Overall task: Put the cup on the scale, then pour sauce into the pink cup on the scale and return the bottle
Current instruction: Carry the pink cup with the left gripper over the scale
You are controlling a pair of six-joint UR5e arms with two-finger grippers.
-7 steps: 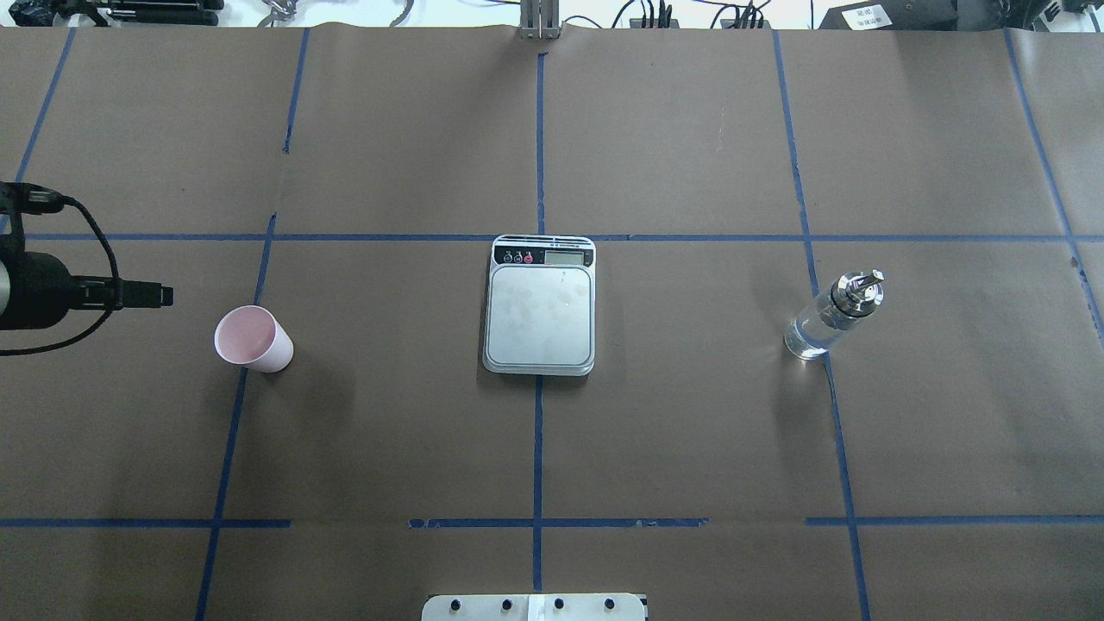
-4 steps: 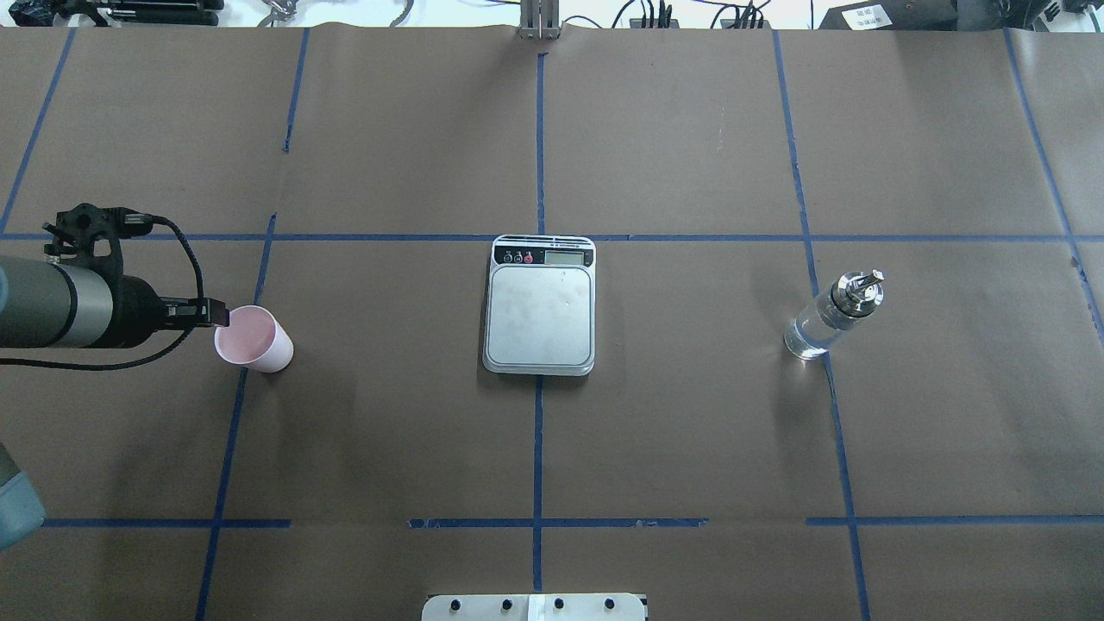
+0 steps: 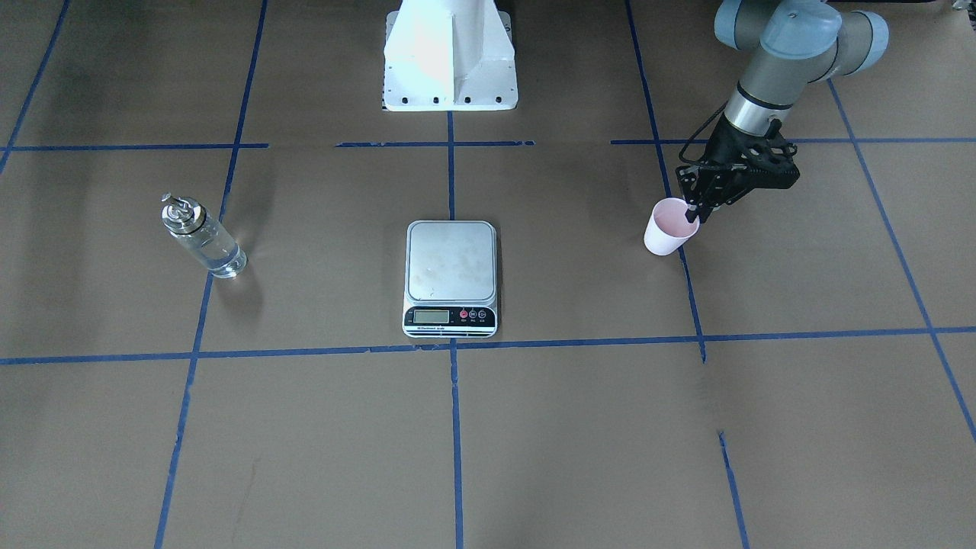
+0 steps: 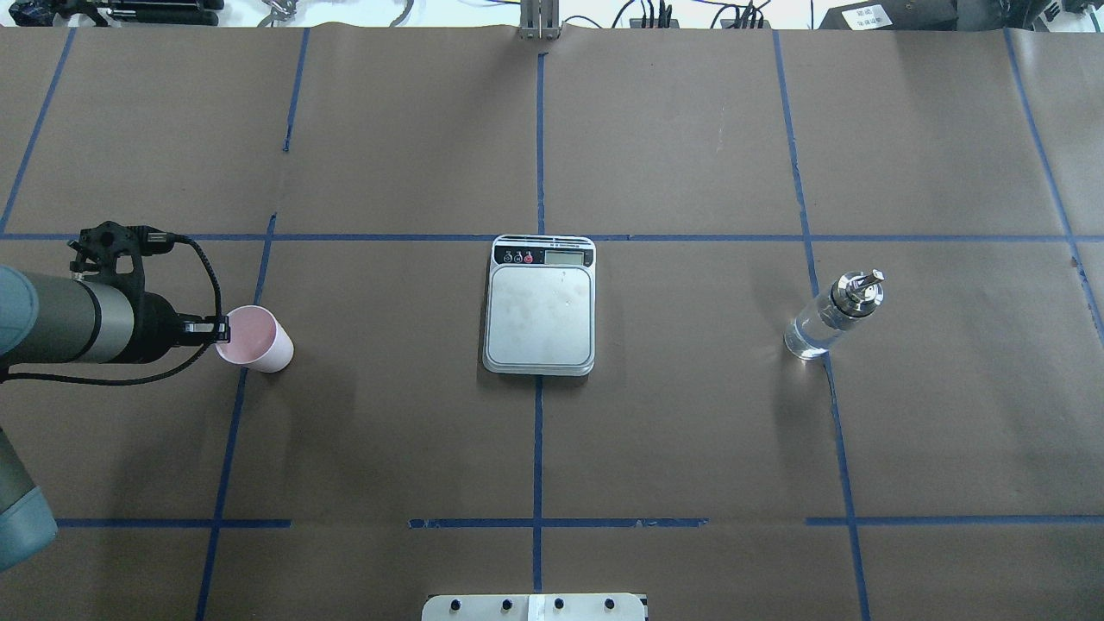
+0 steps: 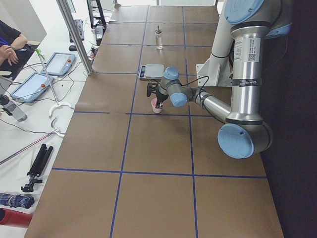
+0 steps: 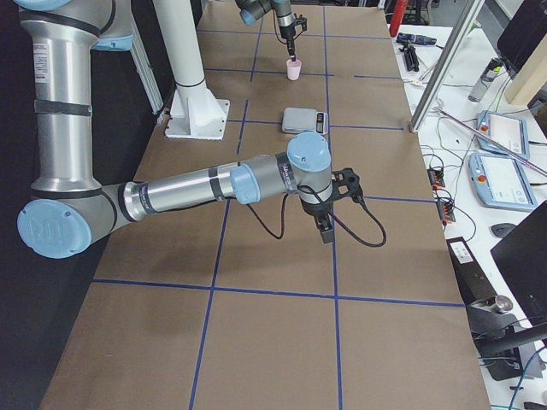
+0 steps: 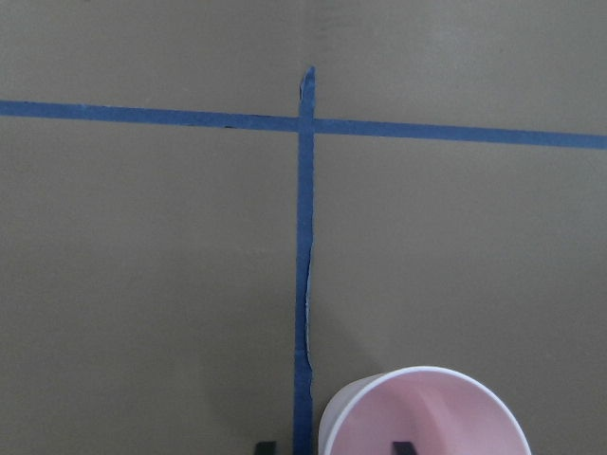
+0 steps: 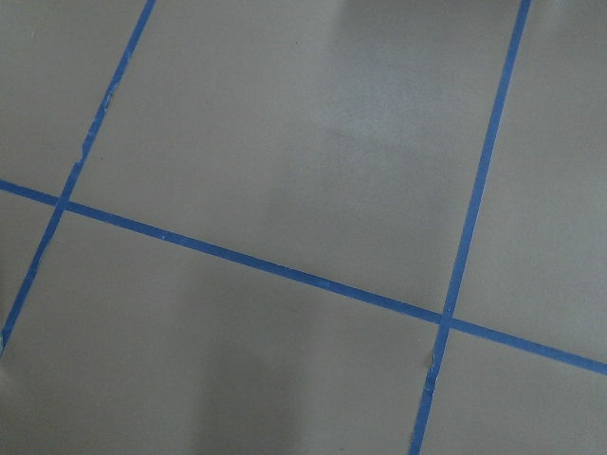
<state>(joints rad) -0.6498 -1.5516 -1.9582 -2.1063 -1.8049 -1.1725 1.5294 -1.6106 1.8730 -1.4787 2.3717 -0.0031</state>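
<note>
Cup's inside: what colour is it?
Pink; the cup shows it best in the left wrist-mounted view.

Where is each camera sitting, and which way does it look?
Front-facing: across the table, facing the robot base; left arm upper right.
Overhead: behind the robot, looking down; left arm enters left.
Exterior left: table end, left arm nearest.
Exterior right: opposite end, right arm nearest.
Left wrist: down onto the cup; left gripper's fingertips at the bottom edge.
Right wrist: taped table only.
Front-facing and overhead share the scale and bottle.
</note>
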